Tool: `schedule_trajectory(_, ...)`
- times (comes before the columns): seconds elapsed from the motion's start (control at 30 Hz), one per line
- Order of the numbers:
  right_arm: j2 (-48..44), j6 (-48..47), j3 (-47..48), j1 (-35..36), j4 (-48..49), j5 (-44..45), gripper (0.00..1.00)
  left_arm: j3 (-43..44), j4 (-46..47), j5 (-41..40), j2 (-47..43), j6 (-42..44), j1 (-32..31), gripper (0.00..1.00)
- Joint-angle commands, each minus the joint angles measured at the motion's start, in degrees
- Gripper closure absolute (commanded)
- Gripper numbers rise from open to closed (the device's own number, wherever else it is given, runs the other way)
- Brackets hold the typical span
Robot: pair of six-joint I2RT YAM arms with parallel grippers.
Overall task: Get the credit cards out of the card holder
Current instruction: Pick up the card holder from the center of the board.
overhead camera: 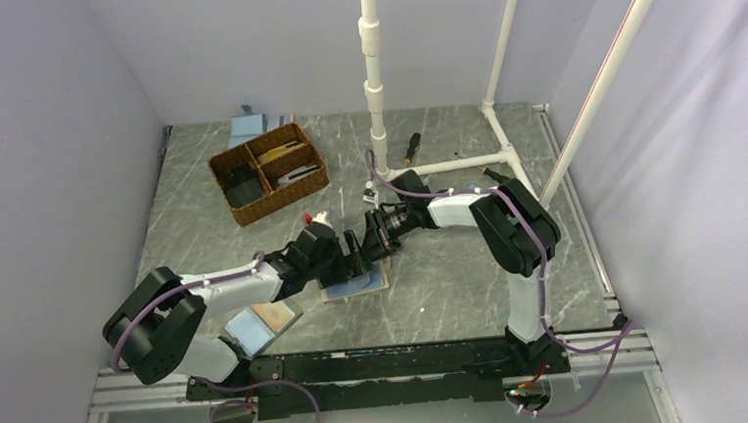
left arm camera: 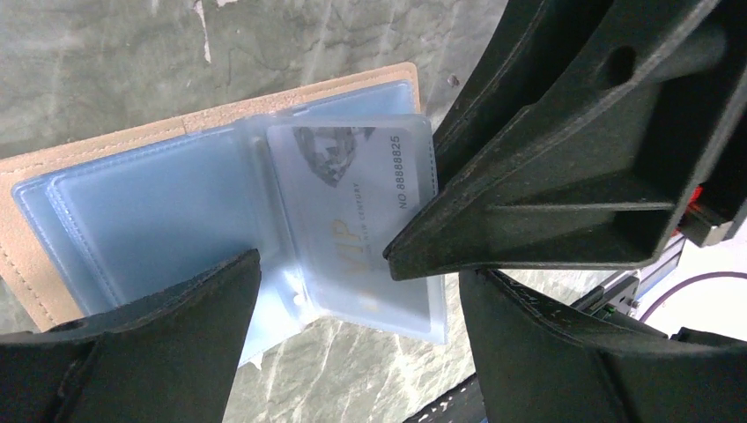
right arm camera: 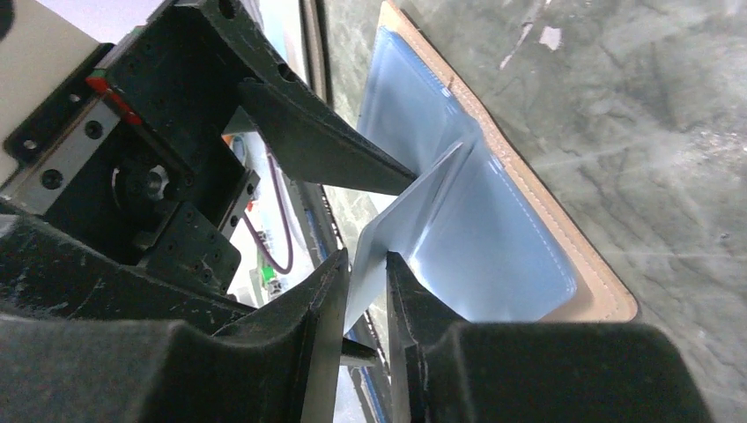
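Plastic this thin gives little to hold: the card holder [overhead camera: 359,285] lies open and flat on the desk [overhead camera: 472,274], just near of centre. It looks light enough to slide or lift if pulled sideways, so one tool probably has to pin it while the other draws. Its tan-edged cover seems fairly stiff, but the clear sleeve leaf [right arm camera: 432,198] inside bends easily and is likely slick. The card [left arm camera: 348,220] in that leaf, printed VIP, is rigid and smooth. The best hold on it is probably its free short edge at the mouth of the pocket, not the glossy face, where fingers would skid. The right tool [right arm camera: 366,261] has its fingers nearly pressed together with the raised leaf running between them. It looks like a light pinch on the leaf's outer edge, standing it up off the cover. The left tool [left arm camera: 357,273] is spread wide and holds nothing, its fingers straddling the open holder from above, and one tip is at the upright leaf. The left arm reaches in low from the near left with its forearm stretched toward centre. The right arm is folded at the elbow on the right, its forearm crossing leftward and the wrist tipped down, so both tools meet over the holder.
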Motion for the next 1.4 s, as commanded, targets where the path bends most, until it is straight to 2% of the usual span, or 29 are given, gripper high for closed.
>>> schedule_trajectory(0.0,-2.9,2.9,0.9,0.4,4.7,-3.8,0.74,0.9,-3.9,-2.5,-2.3,-0.2,0.2,0.11)
schedule_trajectory(0.2,-2.6,4.2,0.6,0.6,6.4,-4.6,0.73,1.1,-8.7,-5.3,-4.3,-0.4,0.1,0.14)
schedule_trajectory(0.4,-2.2,4.2,0.8,0.7,6.4,-4.9,0.72,1.7,-13.2,-8.0,-5.4,0.0,0.1,0.39)
schedule_trajectory(0.6,-1.8,3.4,1.1,0.8,5.7,-4.7,0.72,2.7,-15.7,-9.2,-5.6,0.6,0.1,0.59)
schedule_trajectory(0.73,-2.4,0.7,2.0,0.8,3.9,-4.2,0.72,2.7,-17.7,-10.4,-7.2,0.7,0.1,0.60)
schedule_trajectory(0.87,-4.3,-7.2,4.0,0.8,-2.9,-2.5,0.73,1.7,-17.7,-10.7,-9.1,1.0,0.2,0.57)
schedule_trajectory(0.97,-5.6,-13.5,5.4,0.8,-6.6,-2.1,0.74,0.0,-14.4,-8.9,-10.3,1.0,0.5,0.57)
schedule_trajectory(1.07,-5.5,-18.7,7.0,0.8,-10.4,-3.1,0.74,-2.3,-9.5,-6.1,-10.7,0.8,1.6,0.61)
schedule_trajectory(1.2,-4.1,-20.7,8.0,0.8,-12.8,-4.7,0.75,-4.4,-4.9,-3.7,-9.4,0.4,3.4,0.77)
schedule_trajectory(1.3,-3.5,-21.6,8.5,0.8,-14.2,-4.6,0.75,-5.5,-2.3,-1.8,-8.1,0.2,4.5,1.00)
schedule_trajectory(1.37,-3.1,-22.4,8.8,0.8,-15.3,-4.8,0.74,-6.6,-0.4,-1.2,-8.5,0.4,4.6,1.00)
